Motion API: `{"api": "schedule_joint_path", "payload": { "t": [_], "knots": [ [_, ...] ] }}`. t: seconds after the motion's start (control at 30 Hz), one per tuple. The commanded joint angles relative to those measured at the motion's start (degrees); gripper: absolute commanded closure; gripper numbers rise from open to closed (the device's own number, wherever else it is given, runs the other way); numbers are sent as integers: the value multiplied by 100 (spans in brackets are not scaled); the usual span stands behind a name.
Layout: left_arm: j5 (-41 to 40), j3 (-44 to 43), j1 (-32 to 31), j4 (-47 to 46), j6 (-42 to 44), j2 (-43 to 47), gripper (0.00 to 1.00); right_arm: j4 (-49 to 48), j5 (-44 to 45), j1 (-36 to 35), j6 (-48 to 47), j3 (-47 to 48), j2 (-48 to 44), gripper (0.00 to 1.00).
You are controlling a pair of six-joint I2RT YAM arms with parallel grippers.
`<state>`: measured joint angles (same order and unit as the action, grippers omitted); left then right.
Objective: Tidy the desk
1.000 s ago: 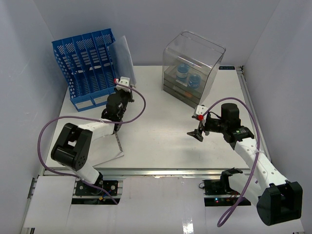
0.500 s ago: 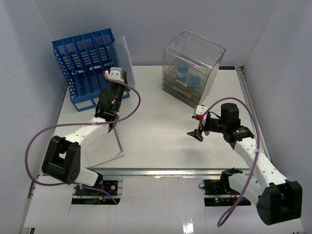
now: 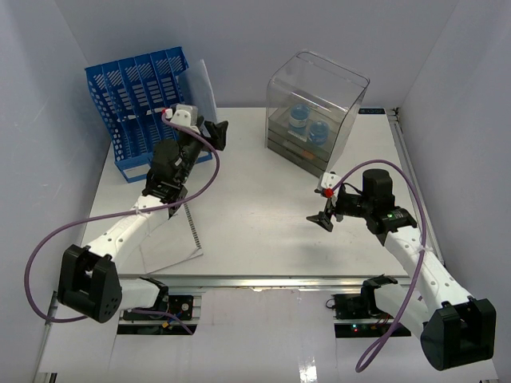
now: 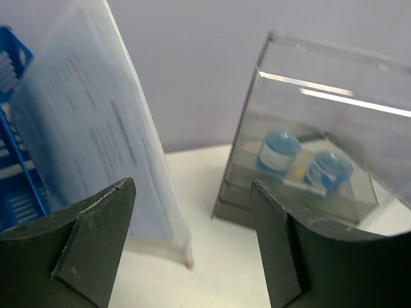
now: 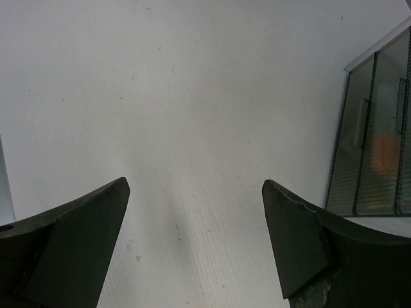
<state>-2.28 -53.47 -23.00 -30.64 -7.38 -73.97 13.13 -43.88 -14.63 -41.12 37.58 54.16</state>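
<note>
One blue rack [image 3: 140, 104], one clear box [image 3: 319, 88] with perhaps two jars [image 4: 279, 151], white surface [image 3: 263, 215]; both jaws wide, empty.

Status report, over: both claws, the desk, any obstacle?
Left claw open, empty, facing paper sleeve at blue rack. Right claw open, empty, above bare desk. Notebook lies loose, front left. No obstacle seen.

The bench [image 3: 263, 223] is viewed from above and behind; the clear drawer box [image 3: 315, 112] is shared by both close wrist views.
</note>
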Motion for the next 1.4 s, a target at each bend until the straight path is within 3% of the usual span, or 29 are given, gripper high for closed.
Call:
{"api": "schedule_joint_path", "payload": {
  "t": [0.0,0.2,0.4,0.6,0.63,0.73,0.83,1.37],
  "knots": [
    [726,586,2,407,81,431,16,-87,-85,30,-67,-32,-94,10],
    [509,1173,-2,-629,665,-40,19,-64,-88,30,-70,-32,-81,10],
    [150,778,-8,-1202,1025,-1003,26,-53,-80,39,-86,-35,-34,10],
    [-454,235,-36,-1259,1104,-1606,54,5,-86,39,-142,-14,42,10],
    [-513,203,-44,-1294,1127,-1639,63,6,-86,39,-142,-7,56,10],
    [-756,171,-72,-1362,1189,-1629,79,26,-86,39,-161,3,87,10],
    [-864,187,-73,-1390,1228,-1476,86,41,-103,39,-168,5,112,10],
    [-1515,-746,-71,-382,798,-437,100,69,-132,39,-170,30,150,10]
  ]
}}
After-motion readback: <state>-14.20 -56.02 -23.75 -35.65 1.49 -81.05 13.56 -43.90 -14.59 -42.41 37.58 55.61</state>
